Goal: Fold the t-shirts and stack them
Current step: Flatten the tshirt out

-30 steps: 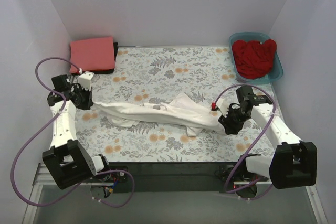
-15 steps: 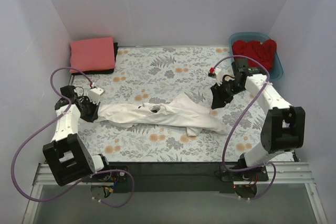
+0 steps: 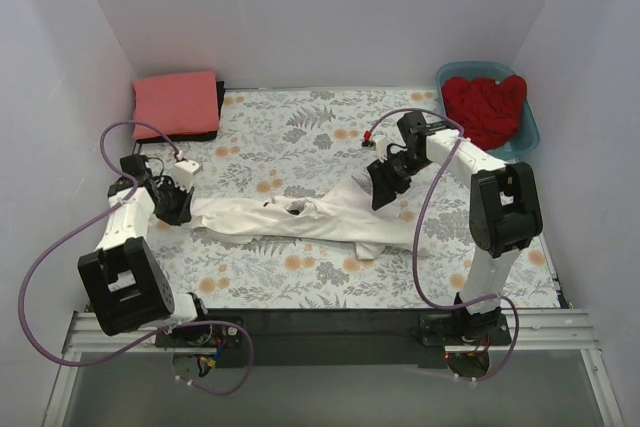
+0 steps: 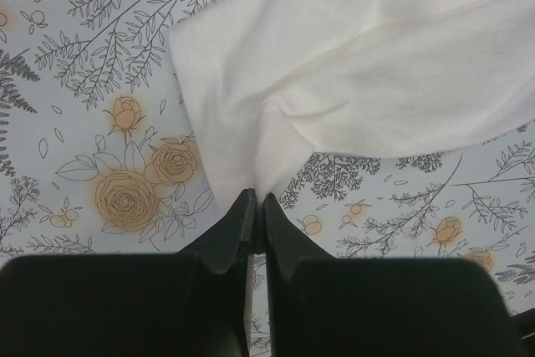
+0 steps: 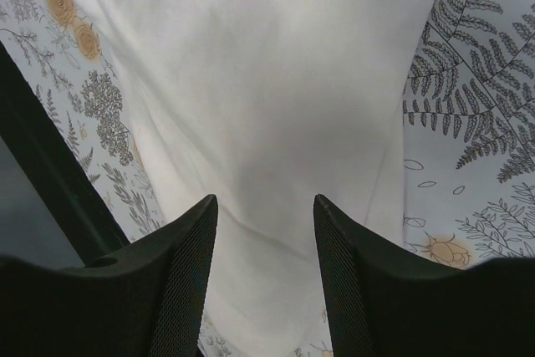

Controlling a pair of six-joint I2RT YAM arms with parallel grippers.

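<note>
Right gripper (image 3: 385, 187) has swung inward, jaws parted to regrasp the white t-shirt (image 3: 310, 215); we see left gripper (image 4: 254, 203) clamped (apparently on its hem).

Bright, even, diffuse light casts faint soft shadows; views are sharp, wrist-camera foregrounds dark and slightly soft.

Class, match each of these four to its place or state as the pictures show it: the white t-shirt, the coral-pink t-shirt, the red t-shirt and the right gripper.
Column 1
1. white t-shirt
2. coral-pink t-shirt
3. red t-shirt
4. right gripper

Column 2
A. bunched in the teal tub
B. open, above white fabric
C. drawn out long across the table cloth
D. folded, at the far left corner

Pairs: 1-C, 2-D, 3-A, 4-B
</note>
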